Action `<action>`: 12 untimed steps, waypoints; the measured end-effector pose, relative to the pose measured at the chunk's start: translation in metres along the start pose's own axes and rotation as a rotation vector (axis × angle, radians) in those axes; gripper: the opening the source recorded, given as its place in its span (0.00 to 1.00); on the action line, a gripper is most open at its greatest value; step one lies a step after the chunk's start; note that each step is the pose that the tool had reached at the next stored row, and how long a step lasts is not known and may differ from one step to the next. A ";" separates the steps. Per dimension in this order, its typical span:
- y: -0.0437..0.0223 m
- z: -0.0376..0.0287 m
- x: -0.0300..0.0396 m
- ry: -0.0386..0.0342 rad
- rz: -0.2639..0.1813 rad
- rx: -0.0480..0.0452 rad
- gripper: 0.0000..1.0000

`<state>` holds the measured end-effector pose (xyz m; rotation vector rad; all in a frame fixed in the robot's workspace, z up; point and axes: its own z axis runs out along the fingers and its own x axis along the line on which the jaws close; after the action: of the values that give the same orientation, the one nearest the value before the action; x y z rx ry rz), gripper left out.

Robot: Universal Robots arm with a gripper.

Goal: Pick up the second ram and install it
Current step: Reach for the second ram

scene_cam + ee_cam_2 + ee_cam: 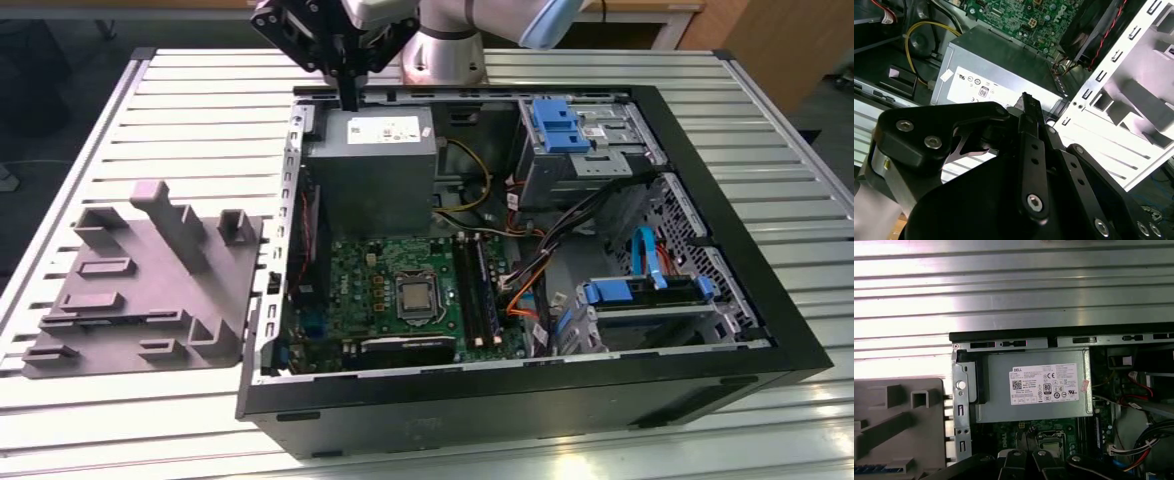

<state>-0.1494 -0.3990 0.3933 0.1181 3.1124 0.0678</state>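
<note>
Second ram (879,470) in grey fixture (899,415), long axis pointing toward case (534,400), gripper (350,100) closed, empty, over power supply (367,165)

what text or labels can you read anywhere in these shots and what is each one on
On the grey metal power supply box, the white sticker: a logo, a square code, round marks and rows of fine print, too small to quote reliably.
On the green motherboard: white lettering, too small to read.
No other print can be made out.
</note>
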 end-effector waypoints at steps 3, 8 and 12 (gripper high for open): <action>0.0000 0.0000 0.0006 0.0000 0.000 0.0001 0.11; -0.0001 -0.0001 0.0015 0.0000 0.000 0.0001 0.11; -0.0002 -0.0001 0.0024 0.0001 0.000 0.0000 0.11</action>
<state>-0.1518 -0.3990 0.3933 0.1180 3.1125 0.0677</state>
